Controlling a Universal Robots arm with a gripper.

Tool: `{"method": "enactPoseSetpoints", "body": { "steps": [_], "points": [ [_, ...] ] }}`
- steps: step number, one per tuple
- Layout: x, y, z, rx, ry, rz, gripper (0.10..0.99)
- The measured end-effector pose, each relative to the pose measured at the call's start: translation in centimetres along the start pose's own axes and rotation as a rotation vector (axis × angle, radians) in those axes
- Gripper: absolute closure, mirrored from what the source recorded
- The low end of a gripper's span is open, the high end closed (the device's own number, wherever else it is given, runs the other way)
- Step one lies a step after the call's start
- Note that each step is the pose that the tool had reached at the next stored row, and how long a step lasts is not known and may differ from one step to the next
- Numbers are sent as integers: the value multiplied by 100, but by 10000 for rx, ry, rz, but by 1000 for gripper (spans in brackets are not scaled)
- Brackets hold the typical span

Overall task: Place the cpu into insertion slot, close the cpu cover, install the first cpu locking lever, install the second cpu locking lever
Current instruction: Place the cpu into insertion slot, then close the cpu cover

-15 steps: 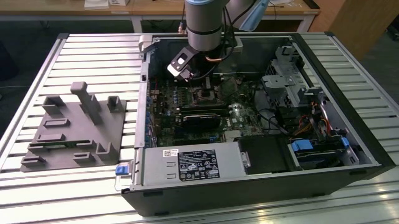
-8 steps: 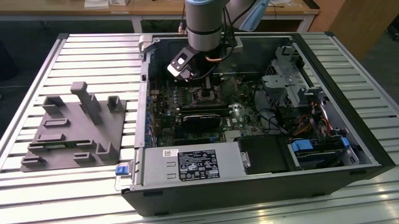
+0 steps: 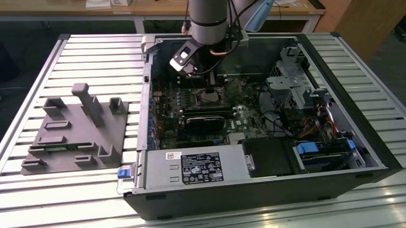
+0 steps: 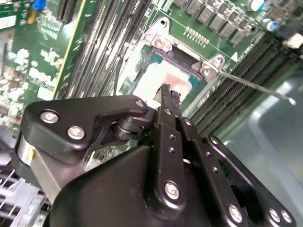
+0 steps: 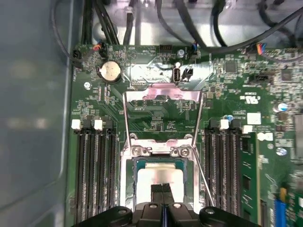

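Here's the grey cylindrical arm (image 3: 209, 19), coming straight down from above into the open black computer case (image 3: 355, 142) that lies flat on the slatted metal desk (image 3: 95, 52). Its wrist hangs over the far part of the green circuit board (image 5: 156, 124).

Both wrist views show the black two-fingered tool (image 4: 169, 93) aimed down at the socket, fingers pressed together with nothing between them. The tips sit right over the middle of the small flat square cpu with its pale silver-beige top (image 5: 156, 176); I can't tell if they touch it.

The cpu lies flat inside the small square dark insertion slot with the thin silvery rim (image 5: 127, 185). The square silvery metal cpu cover (image 5: 163, 92) stands flipped open, board showing through its window. A thin silvery wire locking lever (image 4: 255, 85) angles out just beside the slot. Long black memory slots (image 5: 92, 170) flank it on both sides.
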State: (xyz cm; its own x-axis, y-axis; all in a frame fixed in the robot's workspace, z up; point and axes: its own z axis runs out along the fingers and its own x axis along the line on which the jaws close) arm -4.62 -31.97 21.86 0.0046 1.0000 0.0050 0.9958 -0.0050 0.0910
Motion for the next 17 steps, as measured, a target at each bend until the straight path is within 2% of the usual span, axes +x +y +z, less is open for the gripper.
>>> {"method": "enactPoseSetpoints", "body": {
  "steps": [6, 9, 17],
  "points": [
    [1, 22, -238, -12, 1, 0, 980],
    [2, 30, -329, -16, 0, 0, 980],
    [2, 31, -341, -16, 0, 0, 980]
  ]
}}
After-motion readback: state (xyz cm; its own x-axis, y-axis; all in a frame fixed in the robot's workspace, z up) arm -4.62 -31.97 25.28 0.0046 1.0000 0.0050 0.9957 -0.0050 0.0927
